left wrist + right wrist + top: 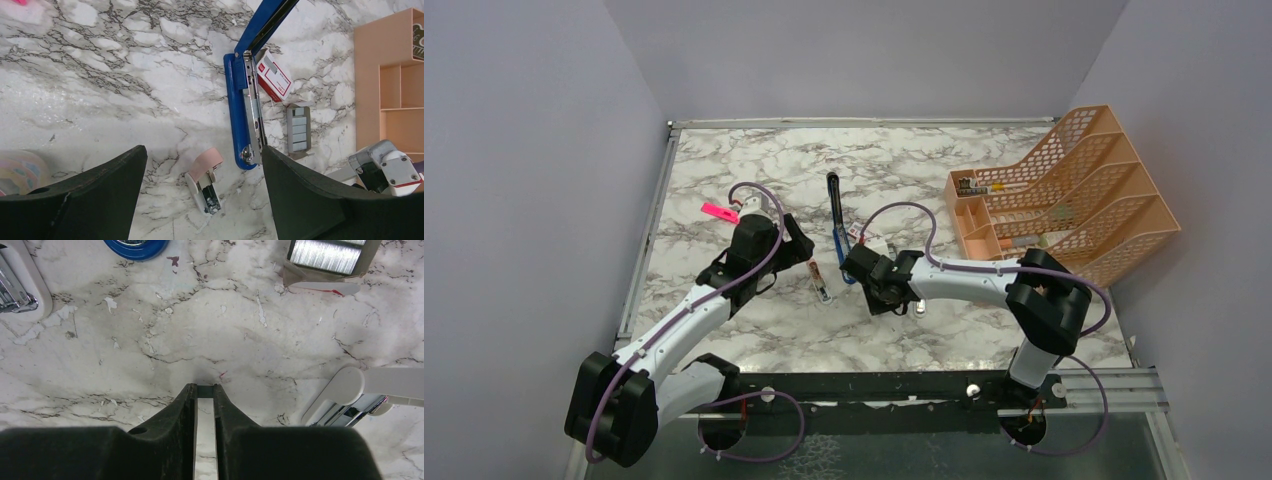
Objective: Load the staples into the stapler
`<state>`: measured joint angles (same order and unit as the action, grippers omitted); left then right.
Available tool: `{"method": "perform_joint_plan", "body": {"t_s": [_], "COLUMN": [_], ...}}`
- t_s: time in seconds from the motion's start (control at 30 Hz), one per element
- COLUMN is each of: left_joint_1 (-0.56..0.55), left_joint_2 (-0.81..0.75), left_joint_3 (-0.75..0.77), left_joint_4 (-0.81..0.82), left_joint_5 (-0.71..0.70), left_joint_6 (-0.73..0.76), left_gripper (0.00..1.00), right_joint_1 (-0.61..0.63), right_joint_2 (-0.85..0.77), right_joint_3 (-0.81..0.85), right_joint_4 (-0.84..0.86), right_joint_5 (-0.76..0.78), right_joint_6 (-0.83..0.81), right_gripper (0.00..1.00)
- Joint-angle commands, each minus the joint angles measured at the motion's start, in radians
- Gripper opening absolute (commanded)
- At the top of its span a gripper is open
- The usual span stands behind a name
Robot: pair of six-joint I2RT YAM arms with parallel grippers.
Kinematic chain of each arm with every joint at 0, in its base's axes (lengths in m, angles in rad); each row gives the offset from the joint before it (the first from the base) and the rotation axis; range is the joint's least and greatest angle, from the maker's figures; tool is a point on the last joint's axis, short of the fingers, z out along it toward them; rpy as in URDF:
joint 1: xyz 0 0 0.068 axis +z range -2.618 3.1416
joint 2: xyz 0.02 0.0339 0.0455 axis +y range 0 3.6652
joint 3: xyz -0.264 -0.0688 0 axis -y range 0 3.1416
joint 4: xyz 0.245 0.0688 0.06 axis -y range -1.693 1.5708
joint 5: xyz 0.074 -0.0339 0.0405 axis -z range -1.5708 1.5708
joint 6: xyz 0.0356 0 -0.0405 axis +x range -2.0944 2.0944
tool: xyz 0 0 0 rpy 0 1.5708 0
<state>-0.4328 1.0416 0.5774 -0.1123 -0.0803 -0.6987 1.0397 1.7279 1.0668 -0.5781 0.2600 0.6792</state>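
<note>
Your right gripper has black fingers nearly pressed together; you cannot tell whether they pinch anything. Left gripper gapes wide, empty. Slim blue stapler lies opened; grey metallic staples block sits in its open tray just beside it, so loading likely remains.

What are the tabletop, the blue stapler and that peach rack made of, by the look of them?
The tabletop looks like white marble with grey veins, though chipped flecks hint at a printed film. The stapler seems glossy blue plastic or painted metal around a silvery metal rail. The rack looks like matte moulded plastic, its walls an open lattice.
</note>
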Motion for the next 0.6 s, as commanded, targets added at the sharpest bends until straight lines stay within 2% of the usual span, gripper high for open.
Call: {"method": "perform_joint_plan", "body": {"t_s": [0.0, 0.37, 0.47, 0.57], "left_joint_1": [0.006, 0.006, 0.006, 0.006], "left_joint_2": [-0.022, -0.05, -0.054, -0.052], "left_joint_3": [-0.013, 0.008, 0.014, 0.013], "left_joint_4": [0.02, -0.02, -0.027, -0.027], "left_joint_5": [0.016, -0.022, -0.03, -0.027], "left_joint_6": [-0.007, 0.003, 0.008, 0.009], "left_gripper": [0.85, 0.85, 0.85, 0.85], "right_joint_1": [0.006, 0.006, 0.006, 0.006], "right_joint_2": [0.02, 0.007, 0.034, 0.05], "right_joint_3": [0.025, 0.139, 0.167, 0.155], "right_joint_4": [-0.013, 0.012, -0.032, -0.069], "right_joint_5": [0.008, -0.002, 0.04, 0.062], "right_joint_6": [-0.004, -0.075, -0.066, -0.054], "right_gripper": [0.18, 0.18, 0.23, 0.32]}}
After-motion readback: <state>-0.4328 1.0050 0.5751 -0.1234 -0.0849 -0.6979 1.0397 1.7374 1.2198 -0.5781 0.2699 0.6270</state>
